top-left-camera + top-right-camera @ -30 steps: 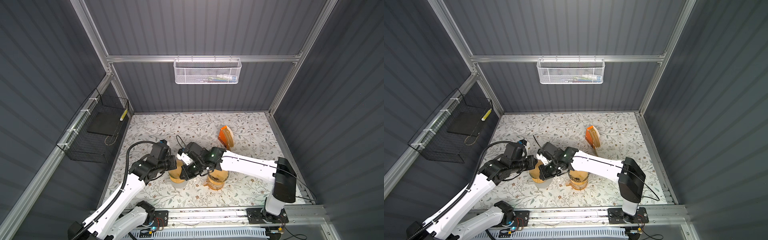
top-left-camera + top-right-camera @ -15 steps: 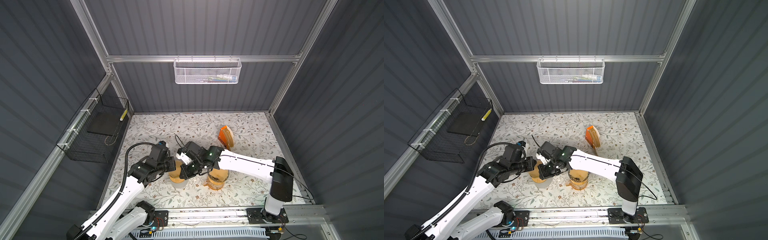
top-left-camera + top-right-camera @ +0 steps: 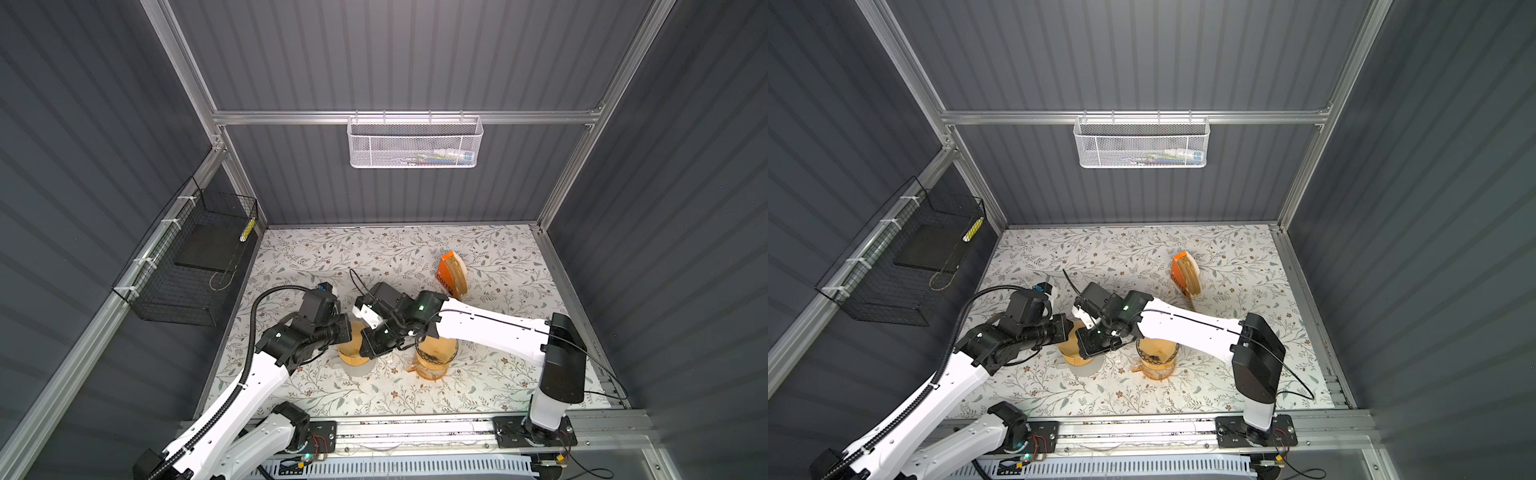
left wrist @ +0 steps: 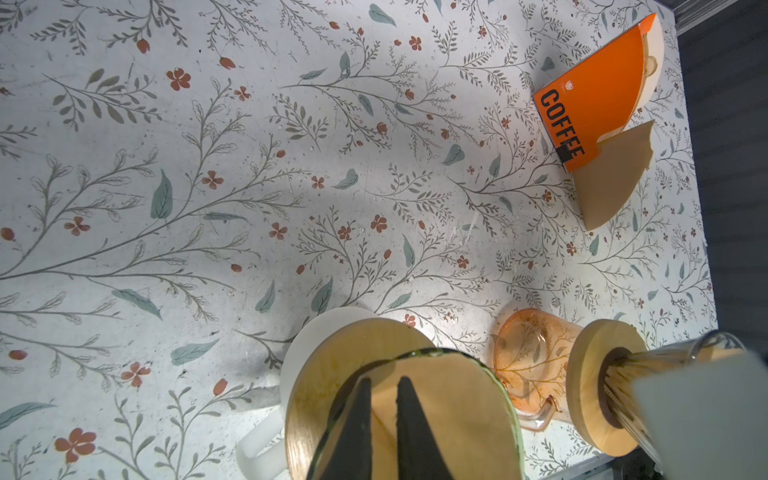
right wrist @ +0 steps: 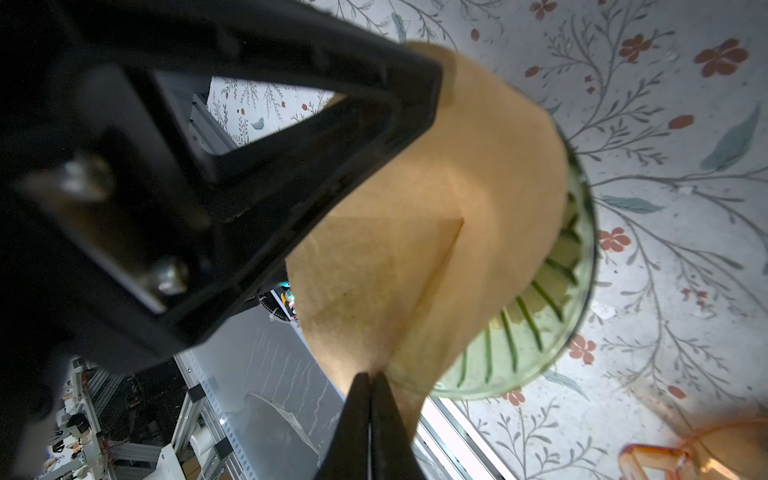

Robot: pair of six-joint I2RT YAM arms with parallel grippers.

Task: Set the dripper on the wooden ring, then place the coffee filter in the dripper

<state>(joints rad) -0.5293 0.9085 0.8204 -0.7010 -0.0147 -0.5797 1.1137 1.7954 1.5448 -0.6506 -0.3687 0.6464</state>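
Low and left of centre in both top views, 1 white mug (image 3: 356, 368) carries the dripper (image 5: 540, 332), and the coffee filter (image 5: 436, 187) sits opened inside it. 2 end effectors steady the paper. The right end effector (image 5: 368, 399) is pinched tight on 1 edge. The left end effector (image 4: 383, 384), nearly closed, seems to nip the opposite edge, probably to spread the cone. Also on the worktop (image 4: 208, 124) are 1 orange jug (image 4: 528, 353), 1 filter pack (image 4: 590, 104) and 1 loose filter (image 4: 611, 183).

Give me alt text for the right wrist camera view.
The right end effector, shut, pinches the edge of a brown coffee filter set in a green glass dripper. The left end effector looms beside it over a floral table.
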